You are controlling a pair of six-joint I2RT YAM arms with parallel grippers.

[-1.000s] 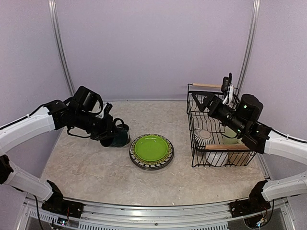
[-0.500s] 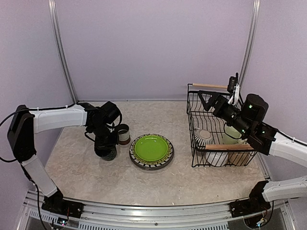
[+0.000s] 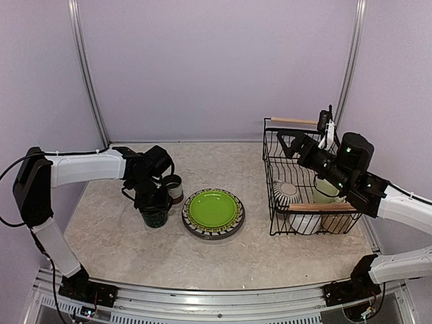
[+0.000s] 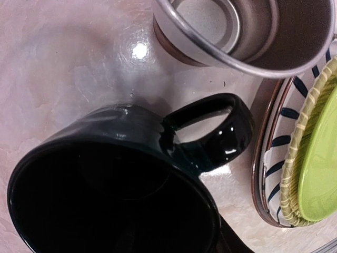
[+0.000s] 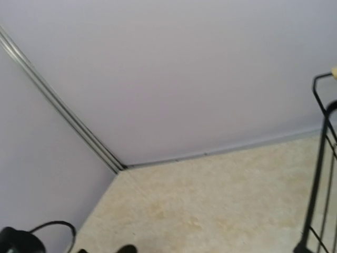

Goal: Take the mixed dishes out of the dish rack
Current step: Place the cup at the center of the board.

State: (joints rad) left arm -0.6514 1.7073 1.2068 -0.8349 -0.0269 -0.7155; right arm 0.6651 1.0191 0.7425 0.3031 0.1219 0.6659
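A dark teal mug (image 3: 156,217) stands upright on the table, left of the stacked plates, and fills the left wrist view (image 4: 121,179) with its handle toward the plates. My left gripper (image 3: 152,201) is right over its rim; it is opening. A brown-white mug (image 3: 174,188) (image 4: 247,31) stands just behind. The lime-green plate (image 3: 212,209) (image 4: 321,174) tops a striped plate (image 4: 274,153). The black dish rack (image 3: 270,202) holds a pale green mug (image 3: 325,190) and white bowls (image 3: 287,193). My right gripper (image 3: 283,143) hovers open over the rack's far left corner.
The rack's wooden handles (image 3: 317,207) lie along its near and far sides, and several rack wires show at the right edge of the right wrist view. The back wall stands close behind the rack. Bare tabletop (image 3: 223,260) lies in front of the plates.
The left arm swung in and brought the dark teal mug down onto the table, upright beside the brown-white mug. The right gripper stayed at about the same height over the rack.
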